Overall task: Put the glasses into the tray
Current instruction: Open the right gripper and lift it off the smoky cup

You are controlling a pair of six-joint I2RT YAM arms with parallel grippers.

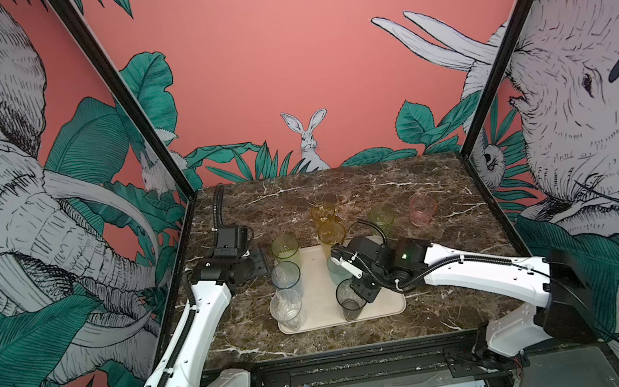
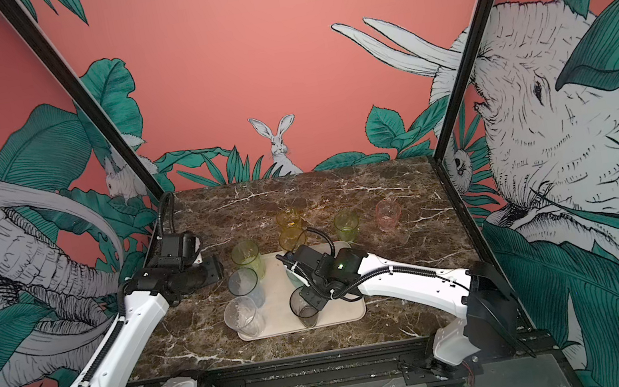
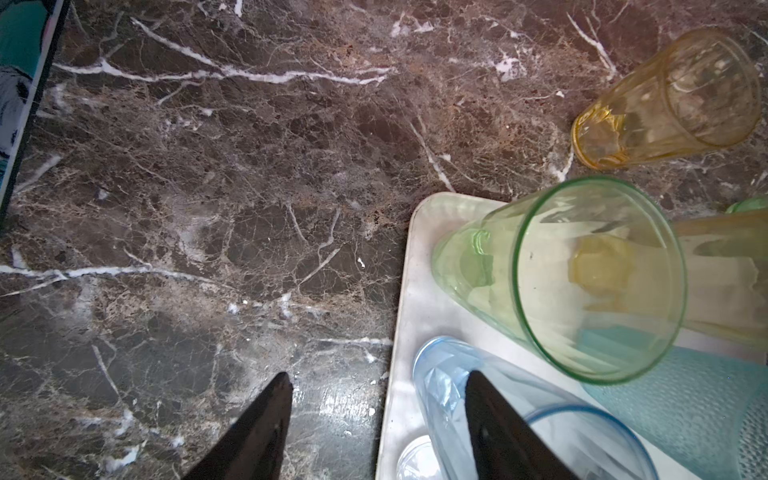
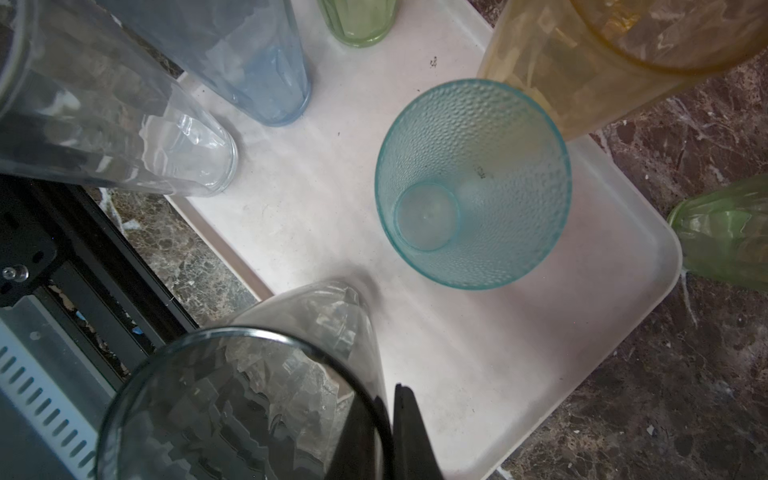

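Note:
The cream tray (image 1: 316, 286) (image 2: 277, 305) lies at the table's front middle. Upright on it are a yellow-green glass (image 1: 285, 249), a pale blue one (image 1: 285, 276), a clear one (image 1: 286, 309), a tall amber one (image 1: 332, 237), a frosted teal one (image 4: 473, 183) and a smoky grey one (image 1: 351, 306) (image 4: 249, 395) by the front rim. My right gripper (image 1: 360, 298) (image 4: 390, 395) is shut on the grey glass's wall, one finger inside and one outside. My left gripper (image 1: 257, 259) (image 3: 379, 374) hangs open over the tray's left edge, holding nothing. Behind the tray stand a short amber glass (image 1: 322, 213), a green glass (image 1: 381, 216) and a pink glass (image 1: 423, 208).
The dark marble table (image 1: 403, 184) is bounded by black frame posts at both back corners and a black rail (image 1: 347, 365) along the front. My right arm (image 1: 479, 264) reaches in over the tray's right side. My left arm (image 1: 207, 303) runs along the table's left edge.

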